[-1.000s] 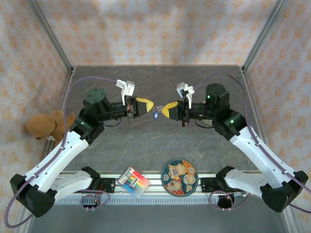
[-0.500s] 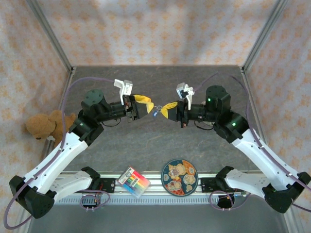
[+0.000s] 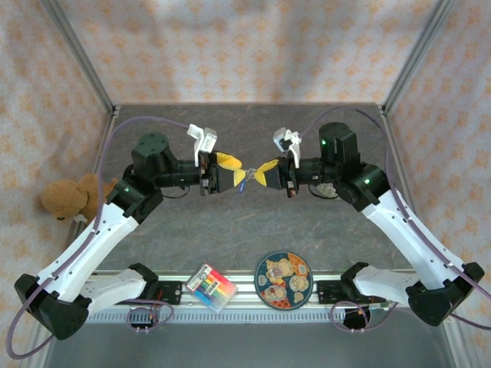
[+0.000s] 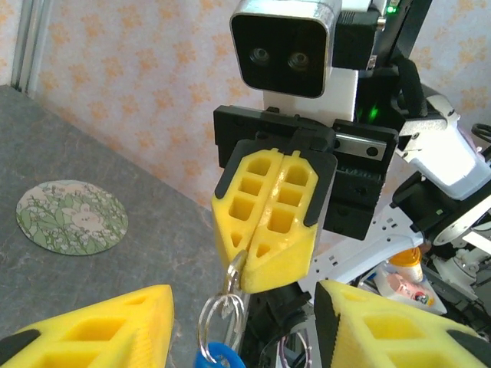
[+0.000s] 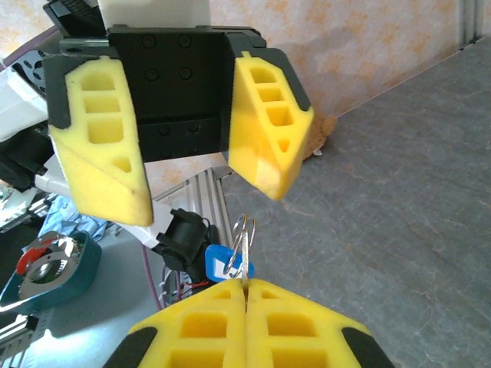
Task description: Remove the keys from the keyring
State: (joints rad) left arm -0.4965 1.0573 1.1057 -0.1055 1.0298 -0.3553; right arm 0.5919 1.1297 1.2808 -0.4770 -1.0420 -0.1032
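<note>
Over the grey table [image 3: 307,222], right gripper [image 5: 244,285] pinching the keyring [image 5: 243,238] by its metal loop, blue tag [image 5: 221,264] dangling, left gripper [image 5: 201,201] facing it, fingers [image 5: 268,130] spread wide.

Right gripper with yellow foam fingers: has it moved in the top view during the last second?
No: the right gripper has stayed in practically the same place, judged against the round patterned plate at the near edge.
</note>
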